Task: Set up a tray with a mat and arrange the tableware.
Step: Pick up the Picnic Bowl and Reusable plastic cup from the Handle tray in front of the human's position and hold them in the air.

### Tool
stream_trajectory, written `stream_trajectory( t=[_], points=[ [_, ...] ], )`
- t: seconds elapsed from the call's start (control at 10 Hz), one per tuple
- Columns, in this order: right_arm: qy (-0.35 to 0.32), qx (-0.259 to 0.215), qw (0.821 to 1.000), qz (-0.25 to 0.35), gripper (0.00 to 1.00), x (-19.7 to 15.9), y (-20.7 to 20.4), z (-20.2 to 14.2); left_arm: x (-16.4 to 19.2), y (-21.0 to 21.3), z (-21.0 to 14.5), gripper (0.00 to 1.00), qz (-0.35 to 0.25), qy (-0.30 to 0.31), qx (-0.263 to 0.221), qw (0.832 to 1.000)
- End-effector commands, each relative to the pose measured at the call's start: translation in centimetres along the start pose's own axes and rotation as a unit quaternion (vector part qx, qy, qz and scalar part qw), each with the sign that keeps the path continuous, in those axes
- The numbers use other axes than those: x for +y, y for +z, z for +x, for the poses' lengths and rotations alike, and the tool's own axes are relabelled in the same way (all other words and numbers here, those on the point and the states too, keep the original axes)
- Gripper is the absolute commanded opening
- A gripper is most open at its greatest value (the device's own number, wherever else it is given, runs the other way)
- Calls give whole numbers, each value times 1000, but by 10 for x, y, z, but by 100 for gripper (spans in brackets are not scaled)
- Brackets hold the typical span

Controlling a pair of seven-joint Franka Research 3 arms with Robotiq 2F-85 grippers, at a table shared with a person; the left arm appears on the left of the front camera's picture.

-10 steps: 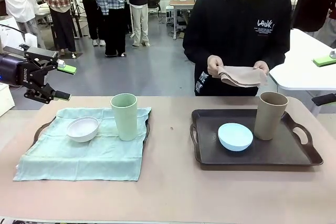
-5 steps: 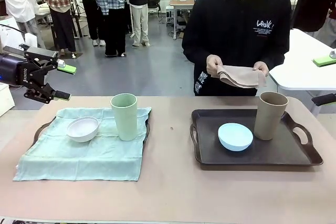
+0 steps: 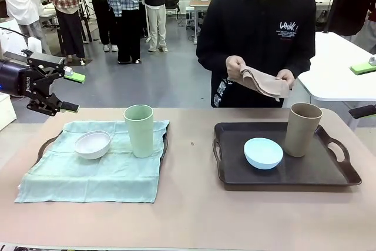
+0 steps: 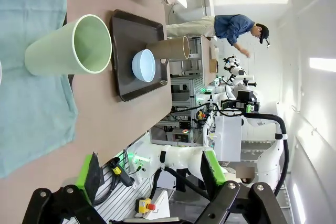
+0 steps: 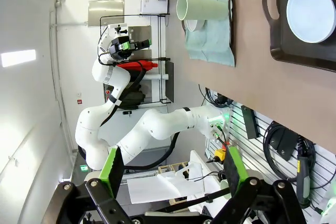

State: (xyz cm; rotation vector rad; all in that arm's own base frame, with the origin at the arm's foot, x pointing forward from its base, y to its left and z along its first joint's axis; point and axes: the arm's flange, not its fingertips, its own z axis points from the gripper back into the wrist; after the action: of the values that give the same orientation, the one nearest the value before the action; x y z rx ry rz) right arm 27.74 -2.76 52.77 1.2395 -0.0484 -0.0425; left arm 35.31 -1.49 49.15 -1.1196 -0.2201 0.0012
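A teal mat (image 3: 88,174) covers the left tray (image 3: 44,148). On it stand a white bowl (image 3: 92,144) and a pale green cup (image 3: 139,130). The dark right tray (image 3: 305,170) is bare of any mat and holds a light blue bowl (image 3: 263,152) and a tan cup (image 3: 303,129). Across the table a person holds a folded beige mat (image 3: 265,84) in both hands. My left gripper (image 3: 69,90) hovers open above the table's far left corner, empty. The left wrist view shows its open fingers (image 4: 89,170) and the green cup (image 4: 68,45). My right gripper (image 5: 172,167) is open and empty, off the table's right side.
A white side table (image 3: 343,77) stands at the back right beyond the table edge. Bare tabletop (image 3: 191,145) lies between the two trays and along the front edge. Several people stand far behind at the left.
The person has shifted a little to the picture's left and turned the beige mat in both hands. Neither arm has moved.
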Motion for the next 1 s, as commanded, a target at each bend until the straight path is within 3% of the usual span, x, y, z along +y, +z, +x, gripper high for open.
stream_trajectory(
  t=[0.0,0.4,0.5,0.7,0.9],
  points=[
    [8,1,1000,8,100,1,0,0,1,3,2,100,-12,-7,1,1000],
    [0,0,1000,0,100,0,0,0,0,0,0,100,0,0,0,1000],
    [74,30,997,15,100,8,9,24,-17,-17,8,100,20,0,14,1000],
    [216,87,972,-24,100,21,33,79,-82,-72,10,100,105,-86,50,990],
    [286,54,954,-73,100,23,53,137,-146,-130,19,100,202,-170,57,963]
  ],
)
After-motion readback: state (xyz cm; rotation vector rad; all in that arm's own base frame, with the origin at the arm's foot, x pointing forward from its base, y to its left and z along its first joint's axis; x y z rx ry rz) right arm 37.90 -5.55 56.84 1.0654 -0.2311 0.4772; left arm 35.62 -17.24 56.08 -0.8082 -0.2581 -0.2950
